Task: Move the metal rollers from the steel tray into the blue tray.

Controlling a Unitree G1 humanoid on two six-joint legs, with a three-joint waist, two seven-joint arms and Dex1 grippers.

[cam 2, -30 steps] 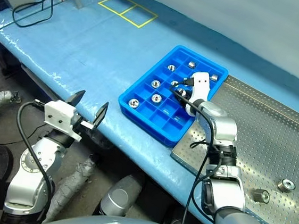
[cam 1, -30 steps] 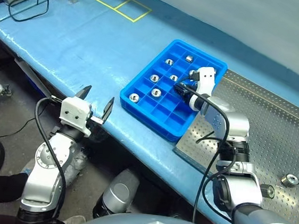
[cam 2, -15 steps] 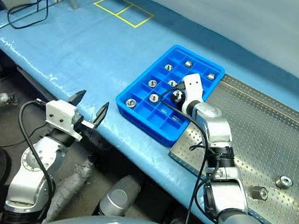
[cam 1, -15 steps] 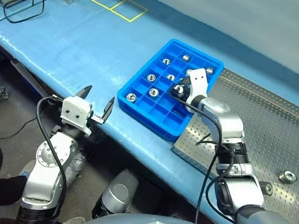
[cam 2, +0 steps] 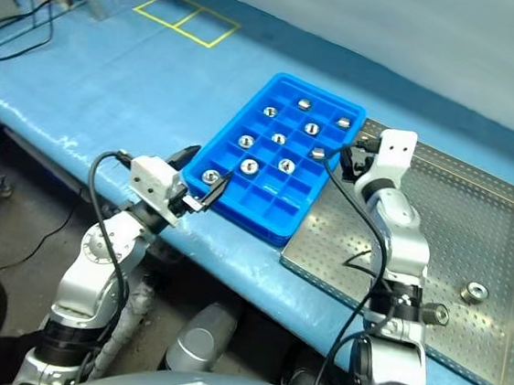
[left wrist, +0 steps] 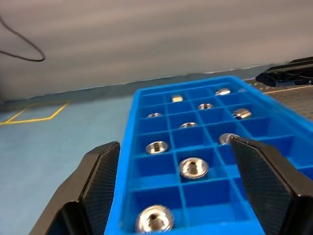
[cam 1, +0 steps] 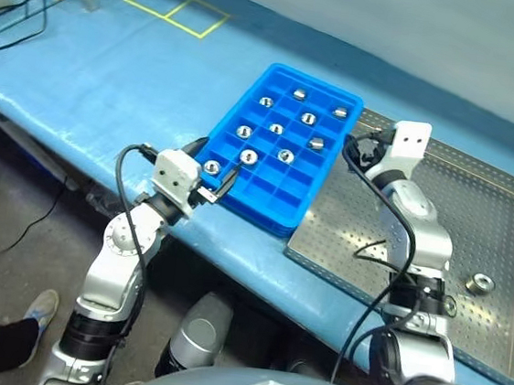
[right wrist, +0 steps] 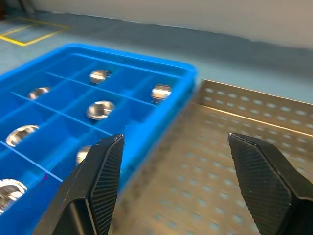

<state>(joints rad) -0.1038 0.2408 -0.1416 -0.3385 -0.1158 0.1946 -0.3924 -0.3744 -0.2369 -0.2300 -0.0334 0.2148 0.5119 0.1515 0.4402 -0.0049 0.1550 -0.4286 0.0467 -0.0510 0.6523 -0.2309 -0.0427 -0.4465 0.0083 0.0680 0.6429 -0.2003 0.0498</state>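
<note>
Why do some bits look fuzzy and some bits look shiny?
In the right wrist view the steel tray and the near edge of the blue tray look smeared. In the left wrist view the nearest of the metal rollers is soft, the far ones sharper. In the left eye view light glints off the steel tray's far rim.

I count 10 metal rollers [cam 2: 286, 165] sitting in the blue tray [cam 2: 263, 219], no more than 1 to a compartment. Another 2 lie on the steel tray [cam 2: 500, 238]: 1 flat with its hole up [cam 2: 475, 292], and 1 that looks to be on its side close by the right arm [cam 2: 435, 313]. That makes 12 rollers, 1 blue tray and 1 steel tray. On the tabletop [cam 2: 113, 76] 2 yellow taped squares [cam 2: 185, 19] sit side by side.
</note>
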